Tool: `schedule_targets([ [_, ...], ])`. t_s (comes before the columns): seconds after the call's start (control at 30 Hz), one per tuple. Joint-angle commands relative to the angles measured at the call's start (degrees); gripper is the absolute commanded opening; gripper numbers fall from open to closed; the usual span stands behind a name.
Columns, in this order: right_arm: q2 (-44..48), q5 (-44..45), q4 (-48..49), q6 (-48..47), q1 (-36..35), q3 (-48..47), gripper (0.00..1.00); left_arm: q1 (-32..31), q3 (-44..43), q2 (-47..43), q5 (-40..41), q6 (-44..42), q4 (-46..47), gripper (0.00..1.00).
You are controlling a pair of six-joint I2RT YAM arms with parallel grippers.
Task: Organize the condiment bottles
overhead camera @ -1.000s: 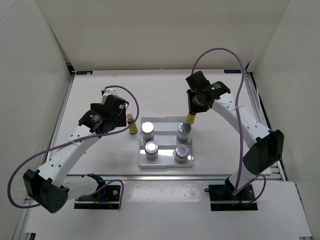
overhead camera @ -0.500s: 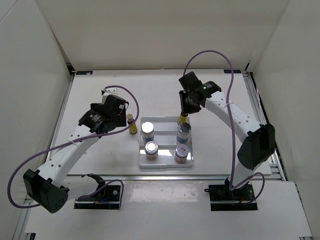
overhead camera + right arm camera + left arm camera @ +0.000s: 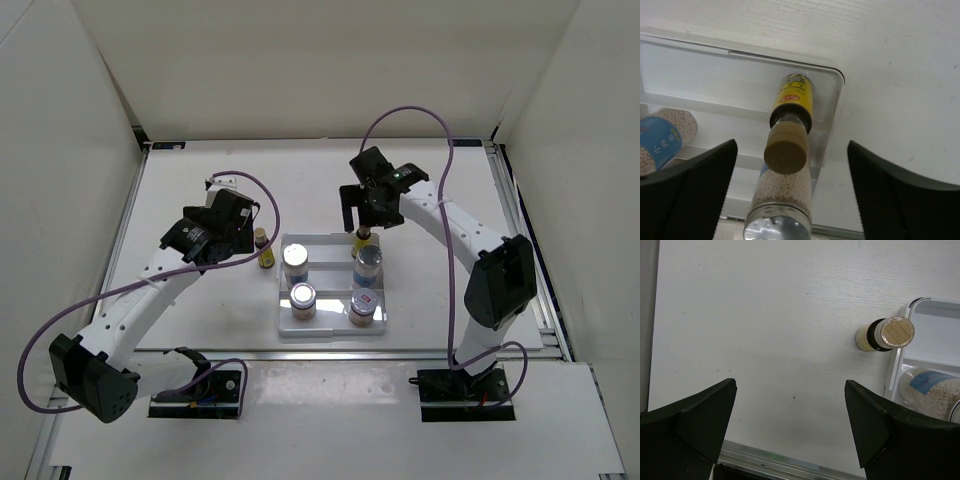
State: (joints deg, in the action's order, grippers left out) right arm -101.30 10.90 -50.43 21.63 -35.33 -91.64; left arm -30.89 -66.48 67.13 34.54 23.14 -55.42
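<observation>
Between the spread, empty jaws of the right pincer (image 3: pixel 358 215), one amber bottle (image 3: pixel 792 100) stands upright in a corner of the white tray (image 3: pixel 835 80), touched by neither finger. Placing looks done; the next move calls for a straight lift clear of its cap. Farther off, the left pincer (image 3: pixel 790 385) hangs open above the table (image 3: pixel 765 315), the second amber bottle (image 3: pixel 887 334) beyond its right finger, outside the tray.

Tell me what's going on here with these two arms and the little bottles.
Two robot arms are sorting condiment bottles into a white stepped tray. The right gripper hovers with fingers open on either side of a slim amber bottle that stands on the tray's back step. The left gripper, also open, hangs over the table near a second slim bottle standing just outside the tray.
</observation>
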Motion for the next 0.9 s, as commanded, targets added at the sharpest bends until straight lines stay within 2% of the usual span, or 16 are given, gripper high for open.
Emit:
schedule_targets([
  [0.0,4.08,1.76,-0.88,-0.62,0.09,-4.68,0.99,0.13,-1.11,0.19,0.61,0.16,0.4,1.0],
  [0.1,7.23,1.76,-4.3,-0.1,0.09,-9.24,1.0,0.13,-1.11,1.33,0.61,0.16,0.4,1.0],
  [0.2,14.07,1.15,-5.02,-0.09,0.09,-9.18,1.0,0.13,-1.64,1.86,0.08,-0.37,0.4,1.0],
  [0.33,24.81,1.67,-5.55,-0.09,0.09,-4.8,1.0,0.66,-3.56,3.26,-5.35,-0.37,0.4,1.0],
  [0.43,34.81,1.67,-6.16,-0.62,0.09,2.4,1.0,1.8,-6.73,8.08,-11.76,0.85,0.4,1.0],
  [0.57,42.47,1.67,-7.22,-0.62,0.09,7.16,1.0,1.8,-10.51,13.01,-12.84,1.47,0.4,1.0],
  [0.87,47.59,2.29,-10.74,-1.15,0.09,11.83,1.0,2.85,-15.7,21.45,-16.0,2.0,0.4,1.0],
])
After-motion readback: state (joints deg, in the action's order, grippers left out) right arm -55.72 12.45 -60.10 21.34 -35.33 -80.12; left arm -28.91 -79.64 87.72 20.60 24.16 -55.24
